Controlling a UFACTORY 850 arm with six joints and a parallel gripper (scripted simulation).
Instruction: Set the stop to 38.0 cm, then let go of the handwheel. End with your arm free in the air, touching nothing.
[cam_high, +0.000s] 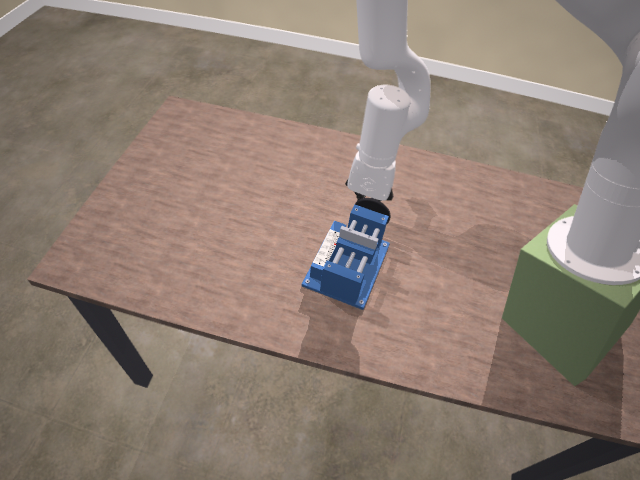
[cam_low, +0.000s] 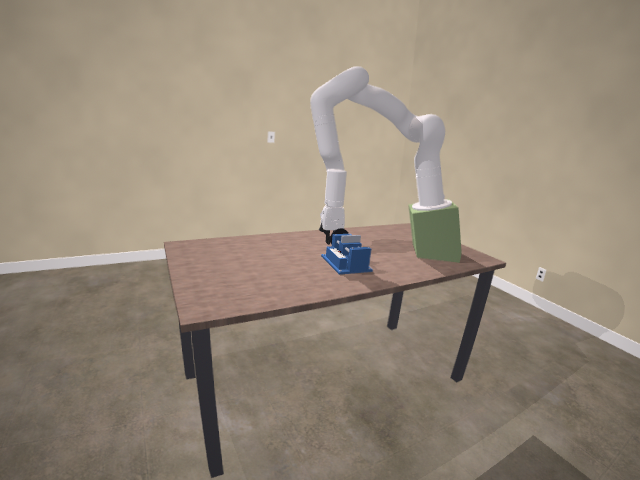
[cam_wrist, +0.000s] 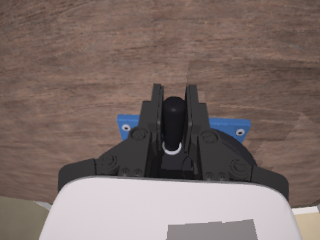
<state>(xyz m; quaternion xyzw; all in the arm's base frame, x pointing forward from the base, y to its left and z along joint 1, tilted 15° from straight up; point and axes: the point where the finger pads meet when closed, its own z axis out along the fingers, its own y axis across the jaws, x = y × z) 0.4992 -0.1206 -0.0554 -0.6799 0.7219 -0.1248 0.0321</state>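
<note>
A blue stop fixture (cam_high: 347, 263) stands near the middle of the wooden table, with grey rods, a grey stop block (cam_high: 358, 238) across them and a white scale strip (cam_high: 327, 248) along its left side. A black handwheel (cam_high: 375, 207) sits at the fixture's far end. My gripper (cam_high: 370, 197) comes down from above onto that wheel. In the wrist view the fingers are shut on the wheel's black crank handle (cam_wrist: 174, 122), with the blue frame (cam_wrist: 230, 127) behind. The scale's numbers are too small to read.
A green pedestal (cam_high: 571, 304) carrying the arm's base stands at the table's right end. In the exterior view the fixture (cam_low: 347, 253) sits near the table's middle, a stretch away from the pedestal (cam_low: 435, 232).
</note>
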